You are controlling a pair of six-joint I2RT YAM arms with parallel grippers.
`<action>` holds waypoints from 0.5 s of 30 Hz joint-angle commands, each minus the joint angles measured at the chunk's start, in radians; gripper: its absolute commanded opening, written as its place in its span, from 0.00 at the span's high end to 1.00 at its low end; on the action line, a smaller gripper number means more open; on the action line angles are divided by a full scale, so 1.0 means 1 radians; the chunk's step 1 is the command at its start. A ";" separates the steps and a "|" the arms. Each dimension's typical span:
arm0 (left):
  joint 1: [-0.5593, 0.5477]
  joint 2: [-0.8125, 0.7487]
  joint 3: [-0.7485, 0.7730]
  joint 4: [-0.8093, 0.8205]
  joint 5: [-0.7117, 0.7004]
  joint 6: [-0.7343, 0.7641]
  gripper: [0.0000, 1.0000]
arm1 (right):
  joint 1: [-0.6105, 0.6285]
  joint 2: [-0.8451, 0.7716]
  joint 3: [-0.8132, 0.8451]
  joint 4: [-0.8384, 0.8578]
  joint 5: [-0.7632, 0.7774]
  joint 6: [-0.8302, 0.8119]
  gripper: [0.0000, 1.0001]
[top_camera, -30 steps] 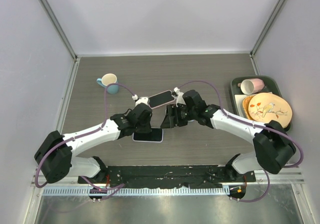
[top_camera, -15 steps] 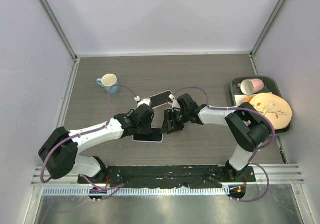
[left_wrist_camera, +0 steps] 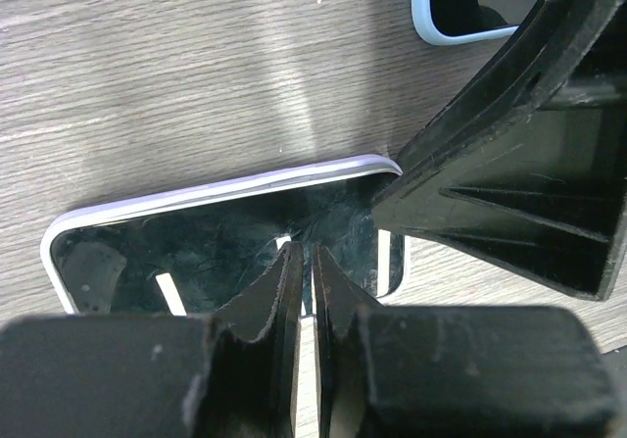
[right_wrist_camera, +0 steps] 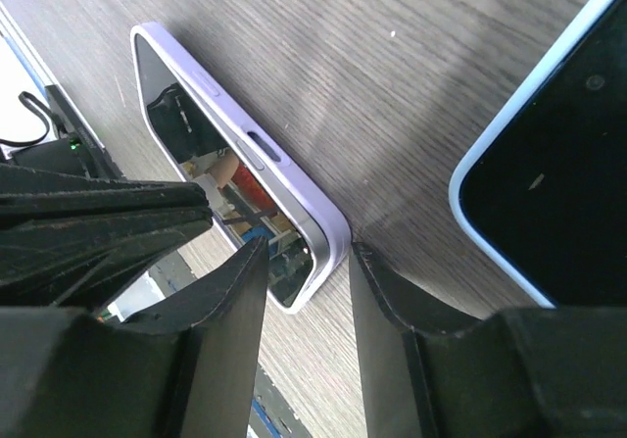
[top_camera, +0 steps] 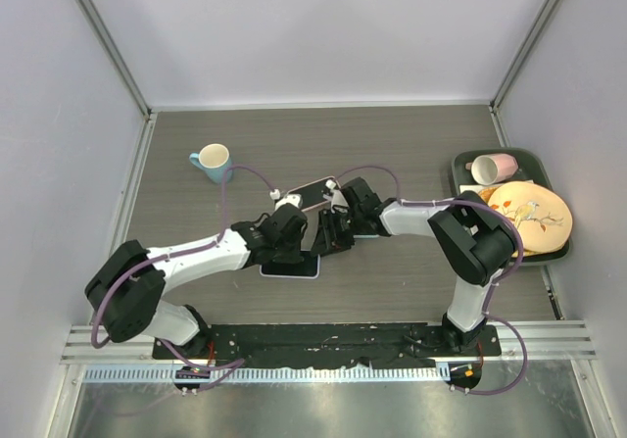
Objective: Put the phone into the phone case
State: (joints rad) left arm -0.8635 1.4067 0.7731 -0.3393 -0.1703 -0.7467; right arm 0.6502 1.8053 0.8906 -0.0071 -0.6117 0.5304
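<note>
The phone (top_camera: 290,268), lavender-edged with a glossy dark screen, lies flat on the wood table. My left gripper (top_camera: 294,252) is shut, and its tips rest over the screen (left_wrist_camera: 196,242) near the phone's right end. In the left wrist view the left gripper (left_wrist_camera: 306,252) shows only a hairline gap. My right gripper (right_wrist_camera: 309,247) is open and straddles the phone's corner (right_wrist_camera: 328,224), one finger over the screen and one outside the edge. Another phone, light blue-edged with a dark screen, lies apart just beyond the phone.
A teal mug (top_camera: 214,159) stands at the back left. At the right, a dark tray (top_camera: 460,169) holds a pink cup (top_camera: 493,168) and a patterned plate (top_camera: 529,215). Both arms crowd the middle of the table.
The right arm has folded in to the left, bringing its gripper down to the phone's right end. The left gripper has edged slightly right over the phone. The two phones have not moved.
</note>
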 commanded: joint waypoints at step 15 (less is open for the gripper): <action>-0.025 0.117 0.072 0.065 0.038 0.015 0.92 | 0.003 0.066 0.047 -0.175 0.130 -0.099 0.68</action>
State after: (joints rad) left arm -0.8818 1.5066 0.8082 -0.3031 -0.1364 -0.7467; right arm 0.6510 1.8221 0.9432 -0.1017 -0.5579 0.4828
